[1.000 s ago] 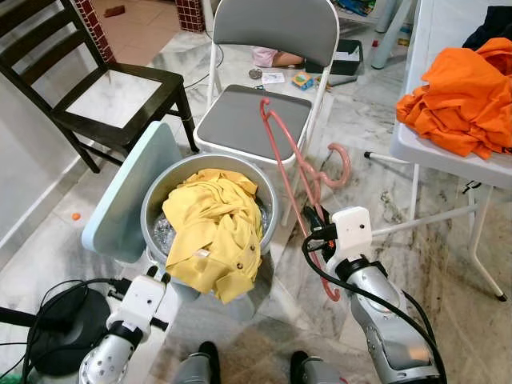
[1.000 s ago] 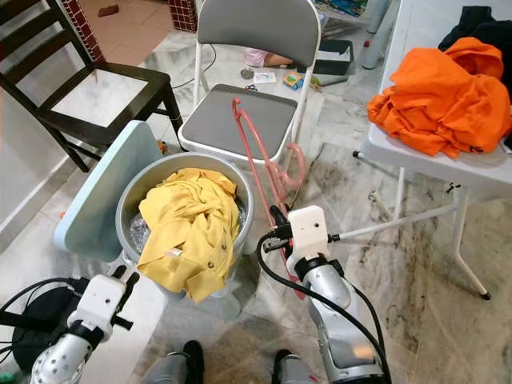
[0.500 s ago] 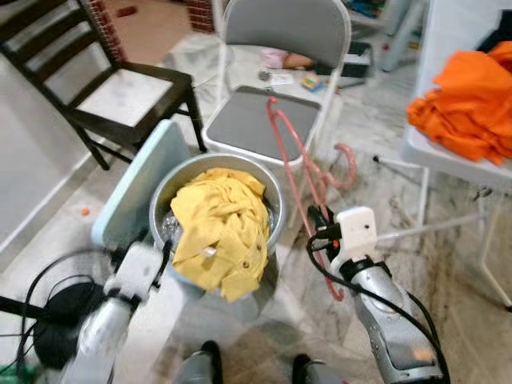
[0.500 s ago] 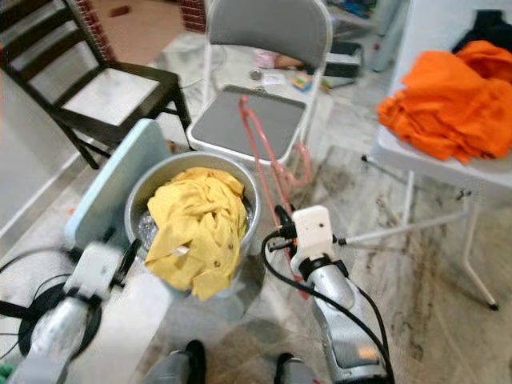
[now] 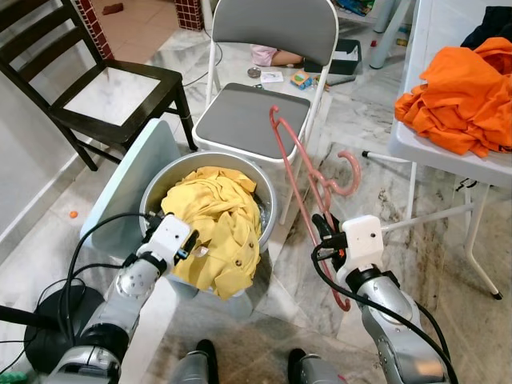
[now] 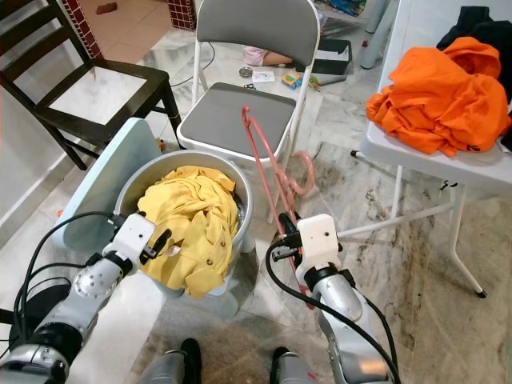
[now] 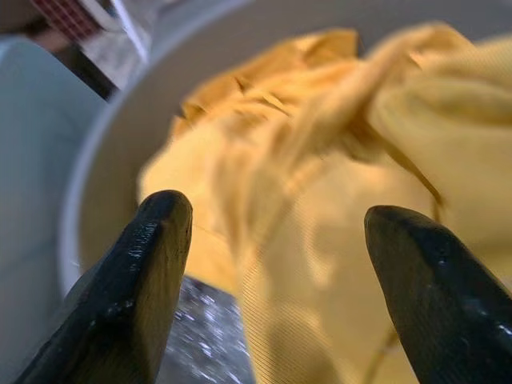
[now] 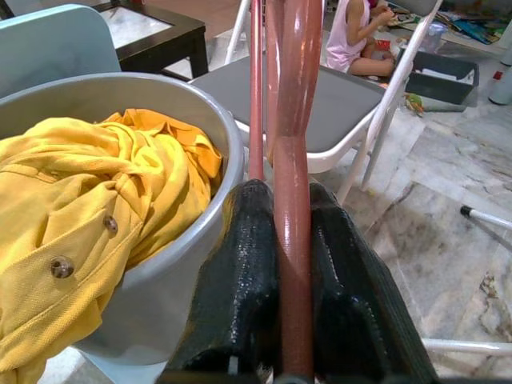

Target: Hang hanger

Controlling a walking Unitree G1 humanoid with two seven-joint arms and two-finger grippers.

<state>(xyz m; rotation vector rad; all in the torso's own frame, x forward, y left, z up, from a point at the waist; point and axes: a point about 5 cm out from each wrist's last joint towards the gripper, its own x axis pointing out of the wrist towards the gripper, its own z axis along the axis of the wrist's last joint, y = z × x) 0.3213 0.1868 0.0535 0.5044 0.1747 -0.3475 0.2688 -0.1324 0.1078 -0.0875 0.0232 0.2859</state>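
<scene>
now left gripper [image 7: 272, 240] moved forward, spread over yellow shirt [image 5: 212, 228] (right gripper [image 8: 292, 264] clamps pink hanger [image 5: 308, 172])

Floor [image 5: 448, 240]: veined grey-white marble, daylit. Grey folding chair [image 5: 256, 112] is placed centrally; a dark wooden chair [image 5: 104, 88] is set beside a pale wall [image 5: 24, 152]. White folding table [image 5: 440, 152] is stood opposite. Red-tiled pillar bases [image 5: 192, 12] are seen beyond.

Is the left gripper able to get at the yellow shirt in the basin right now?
Probably yes: the left gripper is open at the basin rim, with the yellow shirt heaped right ahead between its fingers and nothing in between.
</scene>
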